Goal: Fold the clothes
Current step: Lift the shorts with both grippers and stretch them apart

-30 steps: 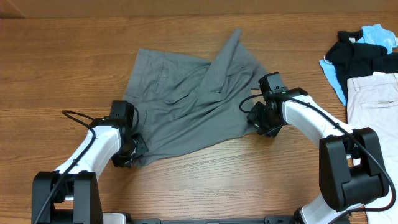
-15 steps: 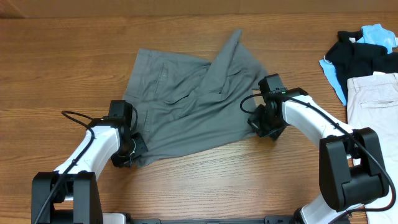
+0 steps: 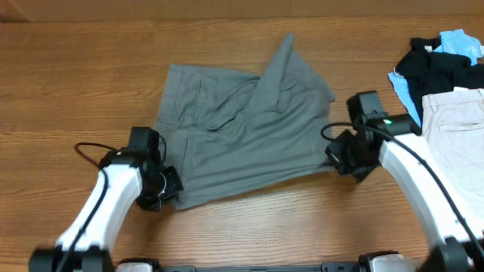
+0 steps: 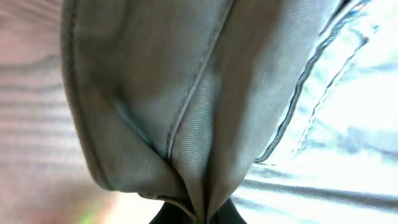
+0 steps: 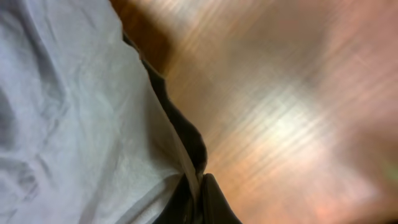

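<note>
Grey trousers [image 3: 242, 136] lay rumpled at the middle of the desk [image 3: 68, 83]. We found the left fingers [image 3: 168, 186] clamped on the 7 o'clock corner and the right fingers [image 3: 334, 154] clamped on the 4 o'clock hem. The right side had just drawn toward 3 o'clock, tautening the cloth. We judged this to be flattening ahead of any fold.

Trousers [image 3: 242, 136] lie spread mid-counter [image 3: 76, 75], one fold lying over the top toward the far side. Left fingers [image 4: 165, 214] at the near-left corner, right fingers [image 5: 217, 202] at the near-right corner, cloth between both pairs. Far right: heap of garments [image 3: 435, 64] - second trousers [image 3: 454, 121] just near of it, well apart from the spread pair.
</note>
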Motion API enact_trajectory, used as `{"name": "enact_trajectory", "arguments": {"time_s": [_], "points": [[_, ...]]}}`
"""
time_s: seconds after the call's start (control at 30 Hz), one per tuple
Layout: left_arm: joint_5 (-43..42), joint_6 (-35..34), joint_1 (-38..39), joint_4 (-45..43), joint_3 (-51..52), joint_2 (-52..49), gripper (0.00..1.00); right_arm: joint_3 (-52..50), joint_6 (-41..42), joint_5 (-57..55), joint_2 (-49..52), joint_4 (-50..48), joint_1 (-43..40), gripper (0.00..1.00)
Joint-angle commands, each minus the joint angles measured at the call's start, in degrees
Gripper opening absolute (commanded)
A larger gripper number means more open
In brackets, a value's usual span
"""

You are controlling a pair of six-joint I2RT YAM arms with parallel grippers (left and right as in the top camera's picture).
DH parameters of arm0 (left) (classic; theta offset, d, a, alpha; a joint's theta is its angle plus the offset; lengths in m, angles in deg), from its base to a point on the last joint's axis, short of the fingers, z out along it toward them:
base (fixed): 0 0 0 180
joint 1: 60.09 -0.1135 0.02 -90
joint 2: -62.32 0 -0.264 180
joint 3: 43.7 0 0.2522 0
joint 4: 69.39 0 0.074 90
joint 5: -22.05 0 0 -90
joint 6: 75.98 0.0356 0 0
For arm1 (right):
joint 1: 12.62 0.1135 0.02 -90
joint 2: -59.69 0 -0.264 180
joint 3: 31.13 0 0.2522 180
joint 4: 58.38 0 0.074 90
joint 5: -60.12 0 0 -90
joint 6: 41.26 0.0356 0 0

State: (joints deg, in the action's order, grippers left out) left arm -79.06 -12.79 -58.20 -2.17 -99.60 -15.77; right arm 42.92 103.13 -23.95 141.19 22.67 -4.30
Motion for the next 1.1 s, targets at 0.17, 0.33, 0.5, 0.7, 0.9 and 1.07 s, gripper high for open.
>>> {"name": "enact_trajectory", "arguments": {"time_s": [0.17, 0.33, 0.5, 0.7, 0.9, 1.07], "points": [[0.7, 1.1, 0.0, 9.6, -1.7, 16.2, 0.04, -0.2, 4.8, -5.9, -14.7, 8.0, -0.7, 0.04], [0.5, 1.1, 0.0, 15.3, -4.8, 23.1, 0.04, 0.0, 6.8, -6.1, -23.9, 10.8, -0.7, 0.04], [-3.3, 1.1, 0.0, 18.1, -6.3, 25.8, 0.04, 2.4, 6.8, -7.5, -30.6, 13.1, -0.7, 0.04], [-5.4, 1.1, 0.0, 19.1, -8.8, 26.4, 0.04, 7.0, 7.0, -10.7, -33.6, 16.7, -0.7, 0.04], [-3.5, 0.9, 0.0, 19.1, -15.0, 27.7, 0.04, 9.8, 7.2, -13.7, -33.6, 18.1, -0.7, 0.04], [-3.4, 0.9, 0.0, 18.8, -18.3, 27.6, 0.04, 10.0, 7.1, -14.1, -33.4, 16.8, -0.7, 0.04]]}}
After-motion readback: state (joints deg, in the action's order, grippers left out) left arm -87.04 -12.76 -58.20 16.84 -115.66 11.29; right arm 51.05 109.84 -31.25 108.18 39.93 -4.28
